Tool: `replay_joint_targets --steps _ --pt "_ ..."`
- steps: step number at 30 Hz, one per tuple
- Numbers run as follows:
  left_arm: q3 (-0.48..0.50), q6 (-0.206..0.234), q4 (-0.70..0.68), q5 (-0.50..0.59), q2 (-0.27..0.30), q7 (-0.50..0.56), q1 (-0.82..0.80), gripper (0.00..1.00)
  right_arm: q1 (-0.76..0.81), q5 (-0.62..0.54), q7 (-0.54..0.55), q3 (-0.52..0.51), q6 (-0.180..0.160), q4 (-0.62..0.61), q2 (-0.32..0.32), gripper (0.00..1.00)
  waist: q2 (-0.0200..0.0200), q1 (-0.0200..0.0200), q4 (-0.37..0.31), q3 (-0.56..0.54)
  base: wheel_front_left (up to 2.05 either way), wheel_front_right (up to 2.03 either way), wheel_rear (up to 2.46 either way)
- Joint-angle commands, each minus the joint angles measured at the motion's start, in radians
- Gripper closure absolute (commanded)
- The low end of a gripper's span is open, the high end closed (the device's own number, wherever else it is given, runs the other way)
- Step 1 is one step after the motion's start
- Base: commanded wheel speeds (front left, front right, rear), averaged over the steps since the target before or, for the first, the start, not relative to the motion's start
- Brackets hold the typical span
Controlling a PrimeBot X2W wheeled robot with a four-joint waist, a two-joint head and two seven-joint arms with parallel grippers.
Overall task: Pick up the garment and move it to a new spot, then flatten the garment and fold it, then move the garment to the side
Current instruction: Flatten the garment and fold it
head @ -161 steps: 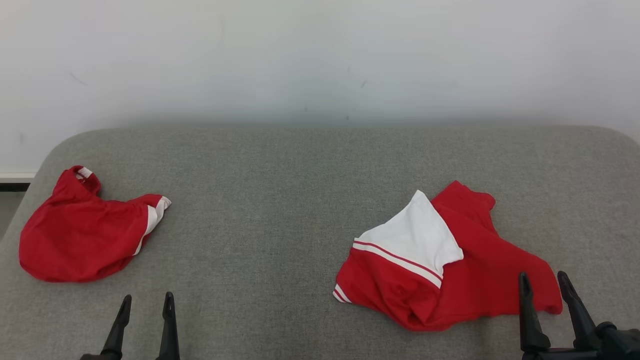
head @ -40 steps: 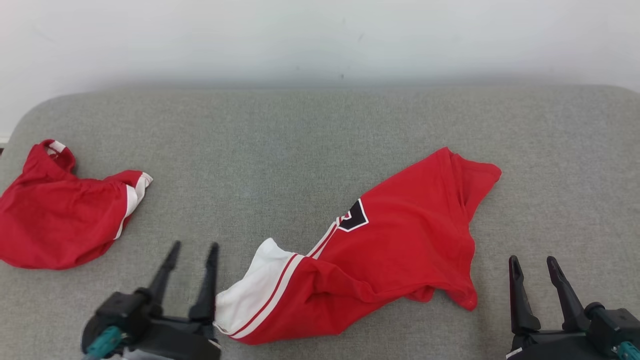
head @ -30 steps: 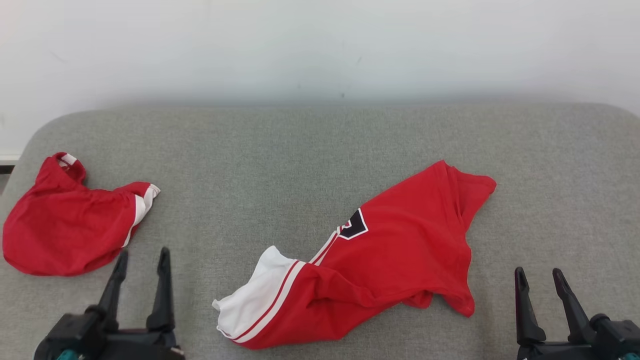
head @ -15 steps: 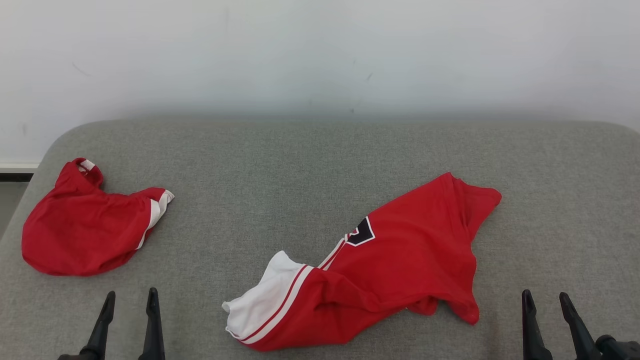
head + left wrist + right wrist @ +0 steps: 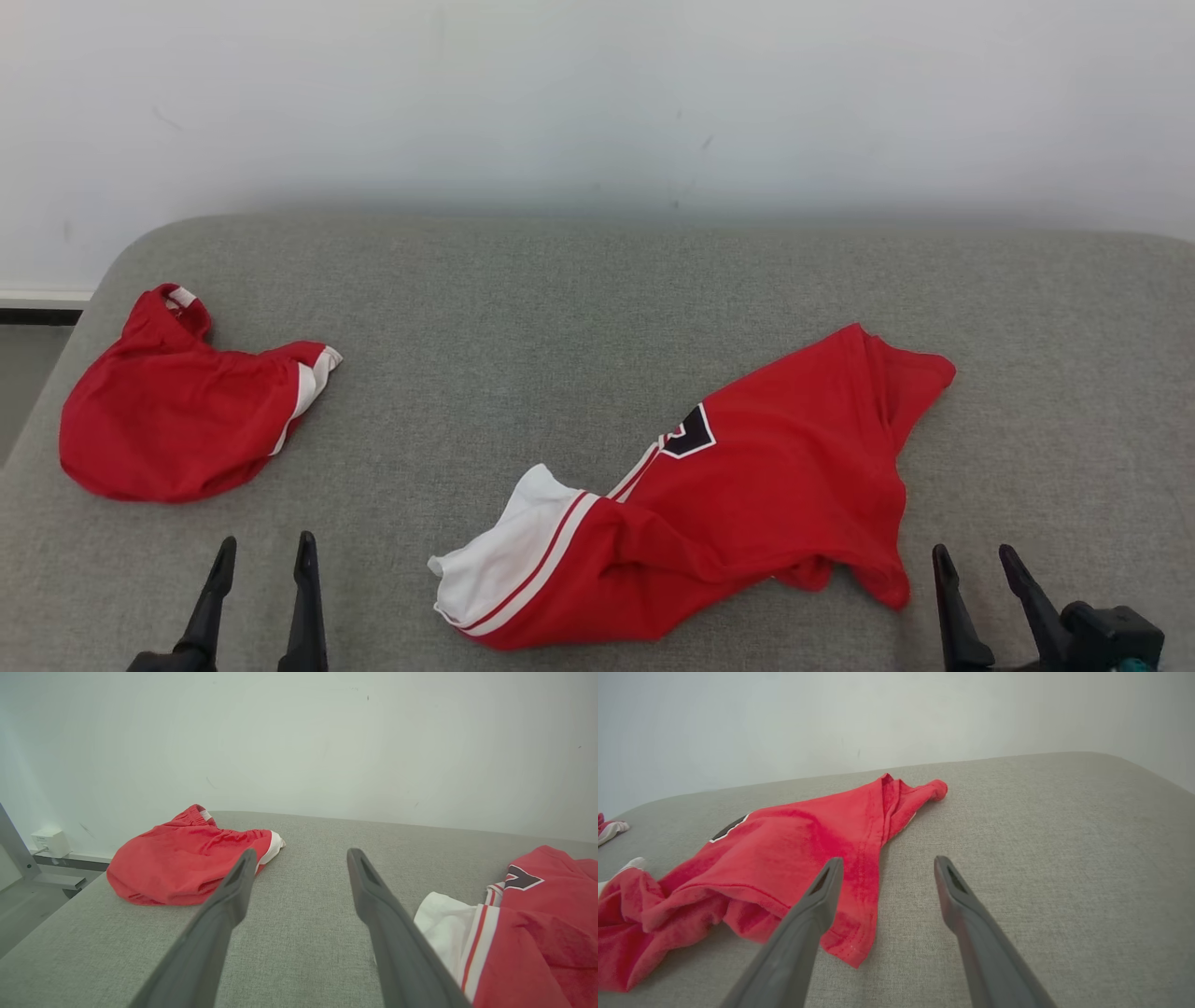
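My left claw (image 5: pixel 266 541) and right claw (image 5: pixel 975 553) both hang released and empty, and the crumpled red jersey with a white striped band (image 5: pixel 756 485) lies on the grey fabric tabletop (image 5: pixel 560 308) between them, nearer the right. To flatten it well, I should pinch opposite edges shallowly and pull apart evenly, avoiding bunched folds.

Bare cushion (image 5: pixel 523 308) lies open between the red bundle (image 5: pixel 177 411) and jersey (image 5: pixel 784 467); a wall (image 5: pixel 597 93) apparently closes the back.
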Motion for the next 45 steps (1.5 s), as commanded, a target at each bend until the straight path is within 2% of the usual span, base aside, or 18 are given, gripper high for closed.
replay_joint_targets --steps 1,7,17,18,19,21,26,30,39,45 --pt "-0.003 -0.003 0.005 0.004 -0.005 -0.003 -0.012 0.0 -0.024 0.004 0.005 0.009 -0.003 0.022 -0.014 0.0 0.0 0.0 0.01 0.007 0.0 0.0 0.0" --pt "-0.024 -0.007 0.02 0.002 -0.013 -0.003 -0.025 0.0 -0.1 0.014 0.02 0.048 -0.003 0.189 -0.034 0.0 0.0 0.0 0.052 0.016 0.0 0.0 0.0" --pt "-0.023 -0.006 0.03 0.002 -0.013 -0.003 -0.031 0.0 -0.175 0.052 0.01 0.116 -0.003 0.438 -0.01 0.0 0.0 0.0 0.083 0.022 0.0 0.0 0.0" --pt "-0.023 -0.006 0.03 0.003 -0.014 -0.003 -0.032 0.0 -0.184 0.058 0.008 0.126 -0.003 0.458 -0.004 0.11 0.0 0.0 0.083 0.023 0.0 0.0 0.0" --pt "-0.023 -0.006 0.031 0.004 -0.014 -0.003 -0.033 0.0 -0.192 0.062 0.009 0.138 -0.002 0.476 0.001 0.48 0.0 0.0 0.084 0.024 0.0 0.0 0.0" --pt "-0.025 -0.007 0.03 0.005 -0.013 -0.003 -0.034 0.0 -0.207 0.075 0.008 0.159 -0.002 0.507 0.014 1.0 0.0 0.0 0.084 0.026 0.0 0.0 0.0" --pt "-0.027 -0.007 0.028 0.002 -0.009 -0.003 -0.041 0.0 -0.231 0.11 -0.001 0.192 0.0 0.556 0.007 1.0 0.0 0.0 0.08 0.028 0.0 0.0 0.0" --pt "-0.024 -0.007 0.027 0.002 -0.012 -0.003 -0.029 0.0 -0.249 0.125 -0.014 0.174 -0.004 0.524 -0.033 1.0 0.0 0.0 0.06 0.024 0.0 0.0 0.0" --pt "-0.028 -0.007 0.034 -0.005 -0.02 -0.003 -0.011 0.0 -0.155 0.092 -0.019 0.004 -0.003 0.246 -0.142 1.0 0.0 0.0 0.001 0.0 0.0 0.0 0.0" --pt "-0.043 -0.007 0.034 -0.006 -0.023 -0.003 -0.015 0.0 -0.039 0.083 -0.01 -0.09 -0.003 0.14 -0.177 1.0 0.0 0.0 -0.014 -0.004 0.0 0.0 0.0"
